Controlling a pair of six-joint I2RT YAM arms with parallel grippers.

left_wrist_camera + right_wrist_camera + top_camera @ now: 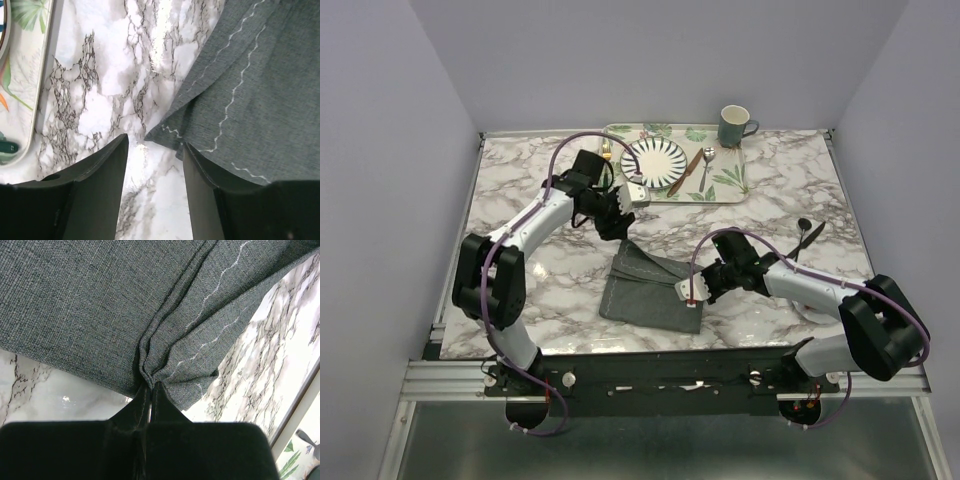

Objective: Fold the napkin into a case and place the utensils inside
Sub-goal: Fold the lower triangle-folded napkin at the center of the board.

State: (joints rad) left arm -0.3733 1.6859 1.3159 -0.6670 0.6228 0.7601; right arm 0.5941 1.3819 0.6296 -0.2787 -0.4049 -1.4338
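Napkin (650, 290): dark grey cloth, partly folded, laid on the marble table (520, 190) (pale wavy stitching is seen along its border).
Right gripper (149, 387): clamped on the napkin's bunched near-right edge.
Left gripper (155, 144): fingers held apart just at the napkin's far corner, nothing gripped.
Knife (685, 172) and spoon (706, 165): kept on the leaf-print tray (730, 185), well beyond the napkin.

Napkin (650, 290) lies mid table (790, 180), in front of the tray (728, 183). On the tray: plate (655, 160) left, knife (686, 172) and spoon (707, 163) beside it, mug (733, 125) back right.
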